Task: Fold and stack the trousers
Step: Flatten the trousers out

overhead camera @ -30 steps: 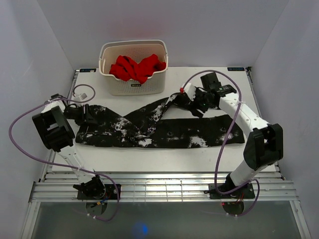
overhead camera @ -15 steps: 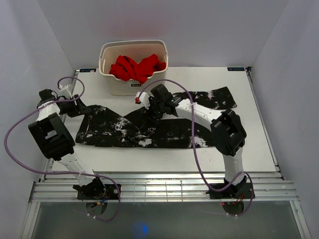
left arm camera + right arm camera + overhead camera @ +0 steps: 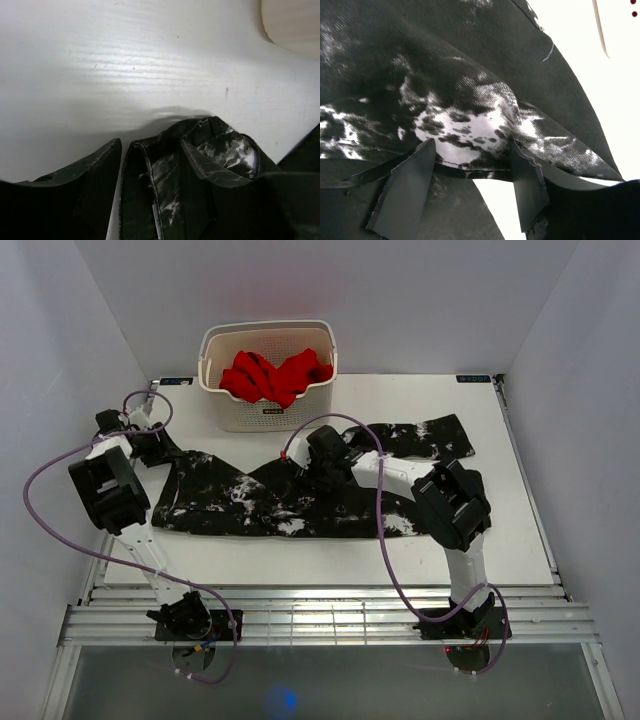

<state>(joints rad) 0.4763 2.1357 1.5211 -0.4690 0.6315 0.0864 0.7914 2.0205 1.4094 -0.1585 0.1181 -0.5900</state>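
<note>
The trousers (image 3: 300, 502) are lying spread across the middle of the table (image 3: 420, 400), one end by its left edge and one leg straying toward the far right corner. The left gripper (image 3: 160, 448) is standing open around that left end, and the right gripper (image 3: 470, 150) is poised open at a stitched edge mid-garment, neither holding anything. Should either close too shallow, it is risking pinching a single layer and dragging the cloth into a bunch.

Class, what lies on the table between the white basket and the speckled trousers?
Nothing: only a bare strip of table separates the basket from the trousers, as the top view shows.
</note>
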